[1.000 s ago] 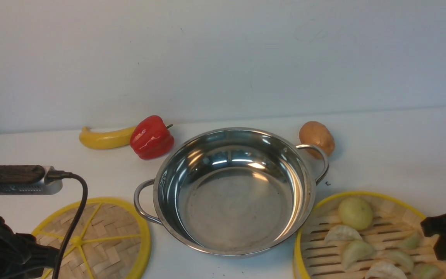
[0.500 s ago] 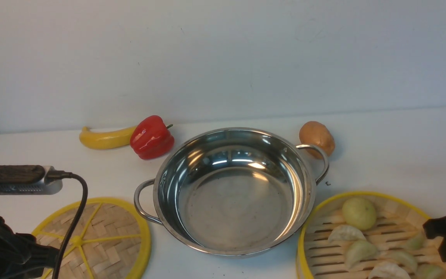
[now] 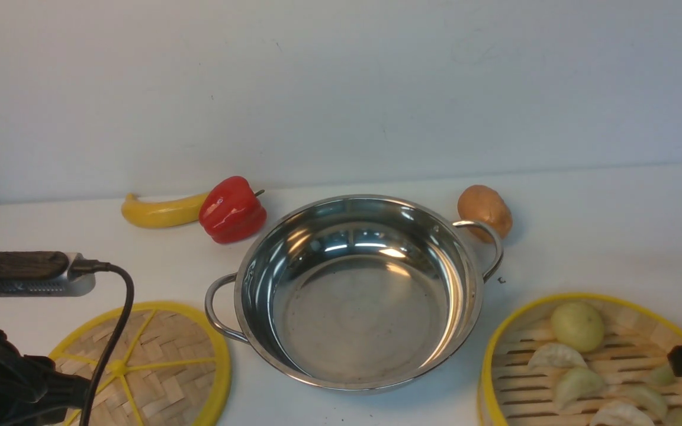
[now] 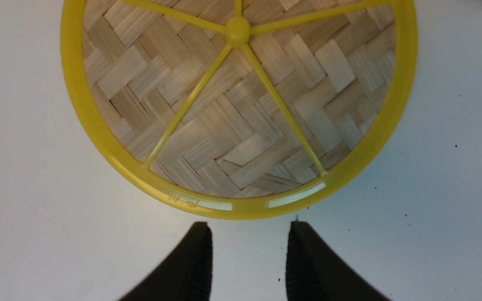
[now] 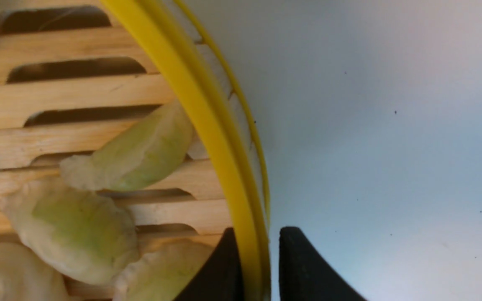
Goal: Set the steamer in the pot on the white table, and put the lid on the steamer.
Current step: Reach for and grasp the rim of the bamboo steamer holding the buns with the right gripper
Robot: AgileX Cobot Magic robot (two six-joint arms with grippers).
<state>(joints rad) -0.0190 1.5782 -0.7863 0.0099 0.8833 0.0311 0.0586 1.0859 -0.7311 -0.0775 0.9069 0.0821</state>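
Note:
The steamer [image 3: 515,378], a yellow-rimmed bamboo basket with dumplings and a round bun, sits at the front right of the white table [image 3: 589,236], partly cut off by the frame. My right gripper [image 5: 254,240] is shut on its yellow rim [image 5: 207,125], one finger inside and one outside. The shiny pot [image 3: 353,307] stands empty at the centre. The lid [image 3: 157,361], a flat woven disc with yellow spokes, lies at the front left. My left gripper [image 4: 249,228] is open over bare table just short of the lid's rim [image 4: 241,207].
Behind the pot lie a yellow banana [image 3: 157,212] and a red bell pepper [image 3: 231,208] on the left, and a brown potato [image 3: 484,210] by the pot's right handle [image 3: 492,245]. A white wall closes the back.
The steamer has shifted to the right, away from the pot, together with my right gripper, whose jaws have narrowed onto the rim. The left arm, lid and pot have not moved.

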